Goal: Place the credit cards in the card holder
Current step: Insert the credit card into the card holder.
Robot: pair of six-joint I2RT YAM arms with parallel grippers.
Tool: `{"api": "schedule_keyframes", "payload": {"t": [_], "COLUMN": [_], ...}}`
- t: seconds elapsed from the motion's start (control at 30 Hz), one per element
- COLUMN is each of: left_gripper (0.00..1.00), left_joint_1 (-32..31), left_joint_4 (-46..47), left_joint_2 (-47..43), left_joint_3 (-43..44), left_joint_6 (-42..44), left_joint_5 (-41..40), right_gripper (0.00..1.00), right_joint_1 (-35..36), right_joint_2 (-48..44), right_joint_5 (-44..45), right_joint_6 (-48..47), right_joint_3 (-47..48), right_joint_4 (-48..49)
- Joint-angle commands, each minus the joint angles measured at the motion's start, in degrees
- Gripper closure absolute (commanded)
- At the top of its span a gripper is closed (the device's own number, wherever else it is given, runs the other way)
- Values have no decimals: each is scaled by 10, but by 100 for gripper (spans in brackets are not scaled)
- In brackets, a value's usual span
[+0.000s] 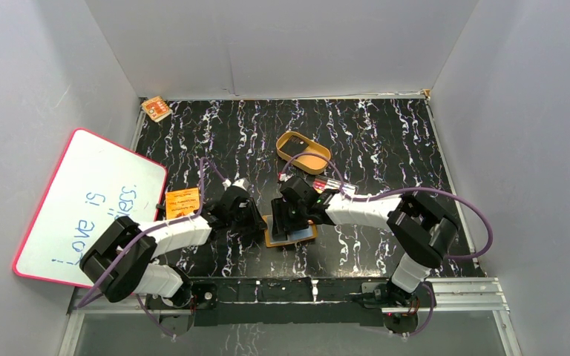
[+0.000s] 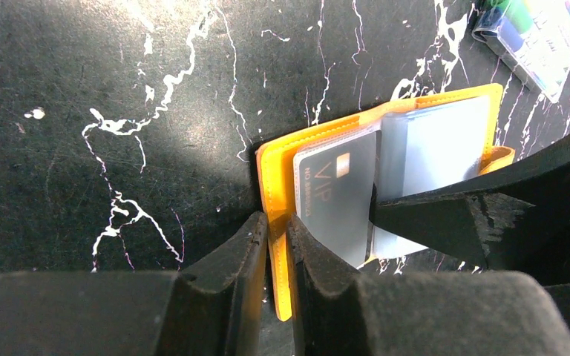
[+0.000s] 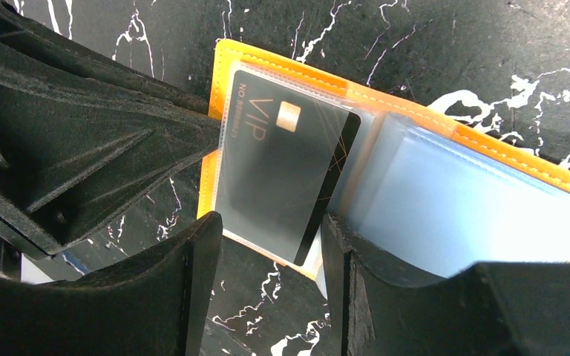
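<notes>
Left gripper (image 2: 277,222): clenched on the orange cover edge of the card holder (image 2: 276,174), at the lower centre of the left wrist view. You have it pinched there, by my reading, to pin the open holder flat and stop it sliding while a card goes in.

Right gripper (image 3: 271,222): jaws straddle the lower end of the credit card (image 3: 282,163), one finger close beside each long edge. You cannot tell from these views whether the pads press the card or only flank it.

Credit card: black, marked VIP, chip toward the upper middle of the right wrist view. Most of it lies inside a clear sleeve on the holder's left leaf; its lower end lies within the orange border.

Card holder: open on the marbled table (image 2: 119,111), pale blue sleeves fanned to the right. In the top view it sits at lower centre, between the two grippers.

Marker pack (image 2: 542,37): upper right of the left wrist view, apart from the holder.

Tan oval tray (image 1: 318,165): above centre in the top view, well apart.

Step in hand, as judged: seating this card fully.
</notes>
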Motion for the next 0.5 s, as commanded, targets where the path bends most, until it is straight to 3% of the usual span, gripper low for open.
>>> {"api": "schedule_keyframes", "payload": {"t": [0.0,0.47], "left_gripper": [84,80], "left_joint_1": [-1,-1], "left_joint_4": [-56,-117], "left_joint_2": [20,-44], "left_joint_3": [1,-1], "left_joint_6": [14,16], "left_joint_5": [-8,-48], "right_gripper": [40,35], "right_joint_1": [9,10], "right_joint_2": [-13,-65], "right_joint_5": [-5,90], "right_joint_6": [-11,30], "right_joint_3": [18,10], "right_joint_4": [49,-2]}}
